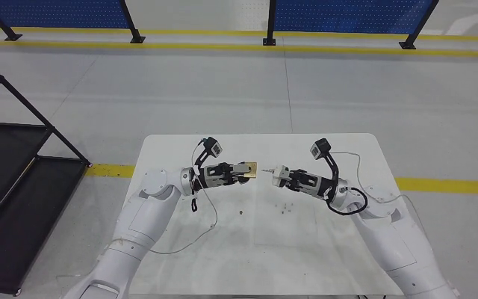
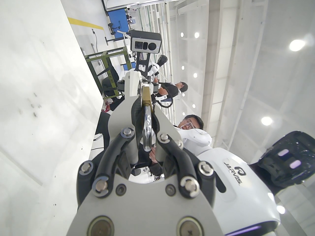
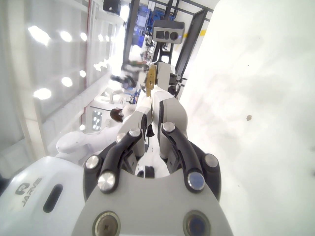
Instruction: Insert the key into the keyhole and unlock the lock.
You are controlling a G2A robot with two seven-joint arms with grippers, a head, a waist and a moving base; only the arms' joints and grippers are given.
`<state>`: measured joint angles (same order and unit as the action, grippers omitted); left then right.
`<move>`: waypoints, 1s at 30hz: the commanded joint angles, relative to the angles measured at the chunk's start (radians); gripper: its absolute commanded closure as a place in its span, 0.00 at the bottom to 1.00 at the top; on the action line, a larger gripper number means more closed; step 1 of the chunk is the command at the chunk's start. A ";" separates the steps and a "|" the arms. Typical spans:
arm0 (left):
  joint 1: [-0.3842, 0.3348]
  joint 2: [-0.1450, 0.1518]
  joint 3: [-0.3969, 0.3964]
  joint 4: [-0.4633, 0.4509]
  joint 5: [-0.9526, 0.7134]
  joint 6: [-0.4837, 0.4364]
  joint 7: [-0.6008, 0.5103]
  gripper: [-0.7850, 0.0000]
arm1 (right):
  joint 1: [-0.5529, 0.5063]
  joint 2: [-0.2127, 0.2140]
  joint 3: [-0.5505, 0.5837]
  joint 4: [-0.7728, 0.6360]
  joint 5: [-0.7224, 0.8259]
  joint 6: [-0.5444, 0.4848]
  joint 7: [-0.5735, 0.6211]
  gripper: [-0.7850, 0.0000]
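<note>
Above the middle of the white table [image 1: 321, 254], a brass padlock [image 1: 252, 170] is held in the air by my left gripper [image 1: 243, 171]. In the left wrist view that gripper [image 2: 145, 104] is shut on the lock's silver shackle [image 2: 147, 128], and the brass body [image 2: 146, 96] points at the other arm. My right gripper [image 1: 278, 175] faces it, shut on a small key [image 1: 268, 173] whose tip stands a short gap from the lock. In the right wrist view the closed fingers [image 3: 167, 106] hide the key, and the padlock [image 3: 150, 79] sits just beyond them.
A few small dark specks [image 1: 284, 205] lie on the table below the grippers. A black rack [image 1: 30, 187] stands on the floor left of the table. Bare table surface stretches in front of both arms.
</note>
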<state>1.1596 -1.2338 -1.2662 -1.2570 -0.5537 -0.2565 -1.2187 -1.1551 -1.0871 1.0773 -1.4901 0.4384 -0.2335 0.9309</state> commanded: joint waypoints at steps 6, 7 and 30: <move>0.000 0.000 0.000 0.000 0.000 0.000 0.000 1.00 | 0.002 -0.001 -0.002 0.000 0.004 -0.002 -0.001 1.00; 0.000 0.000 0.000 0.000 0.000 0.000 0.000 1.00 | 0.002 -0.001 -0.002 0.000 0.004 -0.002 -0.001 1.00; 0.000 0.000 0.000 0.000 0.000 0.000 0.000 1.00 | -0.051 0.013 0.041 -0.155 -0.101 0.132 -0.055 1.00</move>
<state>1.1596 -1.2338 -1.2662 -1.2570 -0.5537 -0.2565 -1.2187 -1.2058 -1.0741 1.1192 -1.6439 0.3376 -0.1020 0.8763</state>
